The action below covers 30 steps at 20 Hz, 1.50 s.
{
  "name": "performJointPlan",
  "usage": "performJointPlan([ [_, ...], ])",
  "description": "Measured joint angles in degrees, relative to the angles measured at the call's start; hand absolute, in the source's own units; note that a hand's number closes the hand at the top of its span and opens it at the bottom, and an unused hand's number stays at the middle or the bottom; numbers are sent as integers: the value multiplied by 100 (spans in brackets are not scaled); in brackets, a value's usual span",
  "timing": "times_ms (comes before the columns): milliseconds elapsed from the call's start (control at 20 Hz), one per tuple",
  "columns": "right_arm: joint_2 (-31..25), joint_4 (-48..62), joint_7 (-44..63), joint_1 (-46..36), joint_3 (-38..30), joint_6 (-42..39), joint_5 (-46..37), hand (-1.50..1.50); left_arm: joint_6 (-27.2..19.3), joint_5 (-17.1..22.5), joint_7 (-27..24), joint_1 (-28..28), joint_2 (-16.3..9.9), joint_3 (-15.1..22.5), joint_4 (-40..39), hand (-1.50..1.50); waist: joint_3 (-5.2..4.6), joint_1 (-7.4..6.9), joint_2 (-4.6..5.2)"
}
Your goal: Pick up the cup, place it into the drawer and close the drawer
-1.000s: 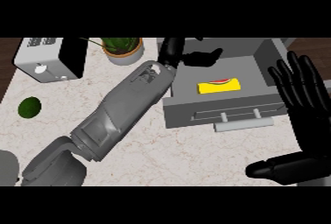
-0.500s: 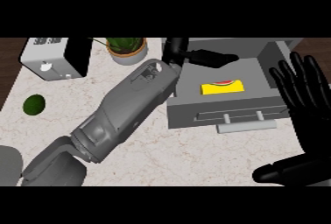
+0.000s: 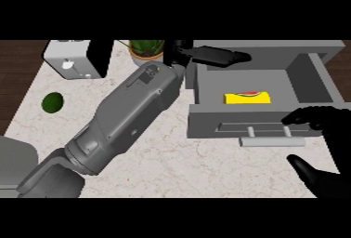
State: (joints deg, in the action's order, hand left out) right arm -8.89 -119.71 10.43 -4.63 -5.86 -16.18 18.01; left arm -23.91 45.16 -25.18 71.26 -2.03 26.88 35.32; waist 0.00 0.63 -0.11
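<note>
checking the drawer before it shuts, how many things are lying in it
1: a yellow item lies on the floor of the open drawer, toward its front. The left hand covers the back edge, so more may be hidden.

marbled counter (image 3: 171,158), toaster (image 3: 72,58), potted plant (image 3: 146,48), green round object (image 3: 52,102), open drawer unit (image 3: 264,100)

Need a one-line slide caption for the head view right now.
Left hand reaches over the open drawer holding a yellow item; right hand by its handle.

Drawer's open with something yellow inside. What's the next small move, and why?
Probably lift the left hand clear of the drawer: it hangs over the rear wall, while a yellow item, maybe the cup, lies inside and the right hand sits at the front, placed to push it shut.
</note>
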Motion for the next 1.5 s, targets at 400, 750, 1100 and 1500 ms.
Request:
performJointPlan([
  [400,-542,-193,-137,374,79,-532,-703,150,-89,94,356,-1105,-858,-239,1380,-150,-2,-187,-48],
  [750,-641,-65,-151,455,273,-591,-1412,150,-107,147,729,-2658,-1772,-330,3174,-150,-2,-247,-47],
  [1100,-763,505,-568,189,654,-525,-2610,150,245,239,779,-4113,-2423,-597,4416,-150,-1,-228,-13],
  [1500,-1126,1529,-1536,-68,1481,-124,-4678,150,997,432,596,-5167,-2904,-1021,4857,-150,1,-230,12],
])
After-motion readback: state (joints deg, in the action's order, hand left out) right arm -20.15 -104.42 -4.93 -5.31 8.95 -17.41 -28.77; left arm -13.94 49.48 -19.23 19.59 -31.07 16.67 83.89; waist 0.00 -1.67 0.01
